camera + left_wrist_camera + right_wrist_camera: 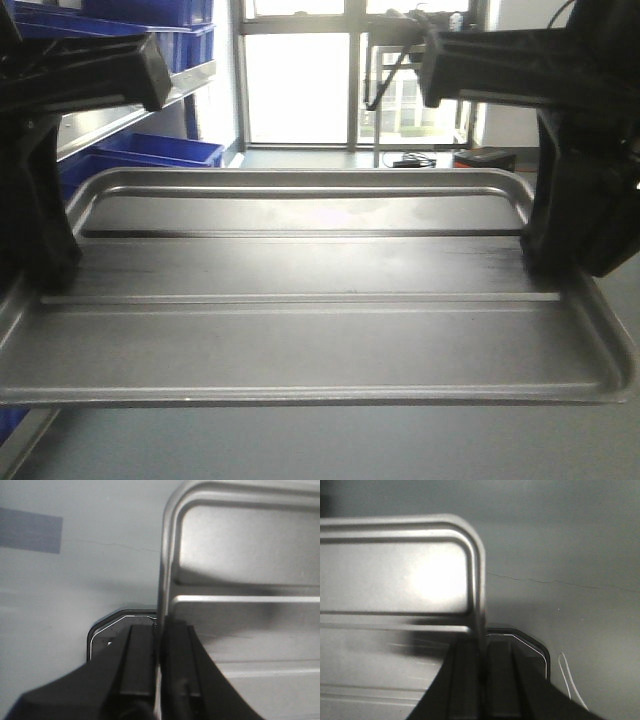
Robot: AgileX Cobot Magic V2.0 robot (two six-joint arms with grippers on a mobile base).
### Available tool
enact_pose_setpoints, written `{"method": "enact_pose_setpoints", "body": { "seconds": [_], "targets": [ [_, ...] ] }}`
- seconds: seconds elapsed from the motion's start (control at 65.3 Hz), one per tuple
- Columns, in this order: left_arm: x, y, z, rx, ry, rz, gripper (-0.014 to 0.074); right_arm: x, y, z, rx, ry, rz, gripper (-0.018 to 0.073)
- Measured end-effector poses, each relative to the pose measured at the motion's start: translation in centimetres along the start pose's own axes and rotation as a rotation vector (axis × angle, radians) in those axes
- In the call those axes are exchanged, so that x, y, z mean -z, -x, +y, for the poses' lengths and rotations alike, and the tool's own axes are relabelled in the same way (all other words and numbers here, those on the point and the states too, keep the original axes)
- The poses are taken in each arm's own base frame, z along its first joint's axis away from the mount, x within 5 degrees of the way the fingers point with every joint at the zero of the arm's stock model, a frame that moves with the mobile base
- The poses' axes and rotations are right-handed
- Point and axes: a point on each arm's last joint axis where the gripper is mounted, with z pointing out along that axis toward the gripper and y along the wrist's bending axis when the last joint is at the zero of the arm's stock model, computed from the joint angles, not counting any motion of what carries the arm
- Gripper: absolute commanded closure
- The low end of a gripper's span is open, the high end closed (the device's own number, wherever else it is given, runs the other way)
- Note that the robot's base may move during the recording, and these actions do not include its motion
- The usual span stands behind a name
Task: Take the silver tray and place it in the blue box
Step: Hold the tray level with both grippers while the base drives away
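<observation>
Two grippers, one item. Item: shiny shallow rectangular silver metal tray [310,330], two ribs along its floor, held level in the air, resting on nothing. Left gripper [161,630]: pinched tight on the tray's left short rim. Right gripper [482,647]: pinched on the right short rim. Destination: bright-blue plastic crates [165,150] stood on shelving to the left; I could not tell which was meant. Handling, my judgement: rim grips were thin, so both arms needed to travel together, tray flat.
</observation>
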Motion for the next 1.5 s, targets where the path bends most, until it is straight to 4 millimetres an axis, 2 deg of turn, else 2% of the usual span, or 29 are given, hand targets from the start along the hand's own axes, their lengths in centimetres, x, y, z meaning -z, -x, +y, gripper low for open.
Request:
{"method": "enact_pose_setpoints", "body": {
  "seconds": [1.5],
  "targets": [
    [0.00, -0.03, 0.02, 0.001, 0.002, 0.003, 0.0611, 0.00, 0.00, 0.00, 0.000, 0.000, 0.000, 0.0501]
  ]
}}
